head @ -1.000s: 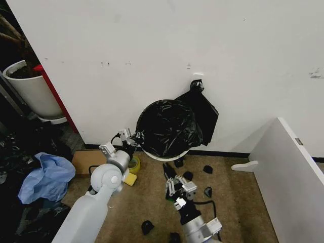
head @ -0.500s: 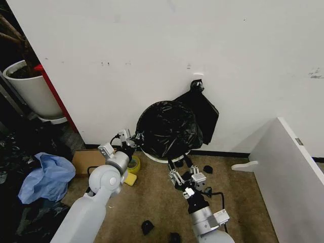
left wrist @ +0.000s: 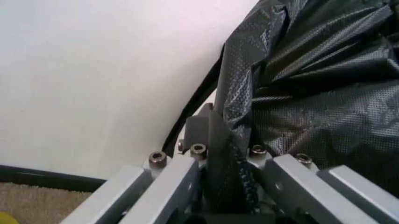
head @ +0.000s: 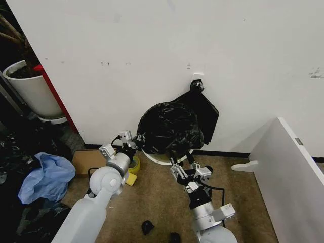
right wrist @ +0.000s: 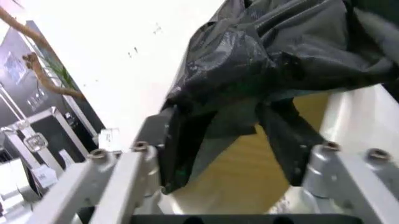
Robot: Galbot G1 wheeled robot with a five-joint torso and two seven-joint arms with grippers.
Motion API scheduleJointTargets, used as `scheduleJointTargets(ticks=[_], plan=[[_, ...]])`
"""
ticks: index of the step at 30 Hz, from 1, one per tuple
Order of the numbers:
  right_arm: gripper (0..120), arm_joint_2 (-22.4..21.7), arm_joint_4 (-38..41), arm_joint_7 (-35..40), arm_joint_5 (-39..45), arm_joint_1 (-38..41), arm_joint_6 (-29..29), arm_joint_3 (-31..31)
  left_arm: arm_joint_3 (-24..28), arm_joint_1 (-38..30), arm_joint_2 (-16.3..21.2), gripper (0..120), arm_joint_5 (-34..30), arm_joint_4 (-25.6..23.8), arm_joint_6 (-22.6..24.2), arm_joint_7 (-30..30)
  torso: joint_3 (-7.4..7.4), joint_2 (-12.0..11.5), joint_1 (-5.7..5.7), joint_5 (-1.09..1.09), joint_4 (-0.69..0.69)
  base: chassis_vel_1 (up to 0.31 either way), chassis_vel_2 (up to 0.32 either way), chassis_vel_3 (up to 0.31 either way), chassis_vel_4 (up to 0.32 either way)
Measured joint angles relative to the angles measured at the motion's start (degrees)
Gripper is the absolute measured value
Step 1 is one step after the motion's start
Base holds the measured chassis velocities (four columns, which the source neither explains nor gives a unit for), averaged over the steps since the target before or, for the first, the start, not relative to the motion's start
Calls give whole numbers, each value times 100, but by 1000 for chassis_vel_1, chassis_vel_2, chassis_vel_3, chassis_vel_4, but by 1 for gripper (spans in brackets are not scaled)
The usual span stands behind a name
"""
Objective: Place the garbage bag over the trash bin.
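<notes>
The glossy black garbage bag bulges over the trash bin, of which a strip of cream-white rim shows below the plastic. My left gripper is at the bin's left side, shut on the bag's edge; the left wrist view shows the plastic pinched between the fingers. At the bin's front my right gripper stands open. In the right wrist view a hanging flap of the bag drops between its spread fingers, with the bin's wall beside it.
A flat matte black bag hangs from a wall hook behind the bin. A yellow tape roll, a cardboard box, blue cloth and a white plant pot lie left. A white panel stands right.
My right arm has reached forward from the floor area up to the bag's front edge. The bag has puffed up over the bin. The left gripper has held its place.
</notes>
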Motion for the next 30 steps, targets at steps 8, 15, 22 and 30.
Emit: scheduleJointTargets(ticks=[8, 15, 22, 30], plan=[[16, 13, 30, -36, 209, 4, -4, -18, 14, 5, -19, 1, 26, 8, 2, 0, 0, 0, 0, 0, 0, 0, 0, 0, 0], [0, 20, 93, -51, 403, 7, 7, -15, 29, 10, -30, 1, 70, 30, 2, 0, 0, 0, 0, 0, 0, 0, 0, 0, 0], [0, 20, 87, -142, 435, -17, 72, -10, 33, 2, -32, 1, 77, 39, 2, -4, 0, 0, 0, 0, 0, 0, 0, 0, 0], [0, 2, -1, -354, 339, -170, 212, -57, -58, -43, -30, 1, 26, 46, 1, -41, 0, 0, 0, 0, 0, 0, 0, 0, 0]])
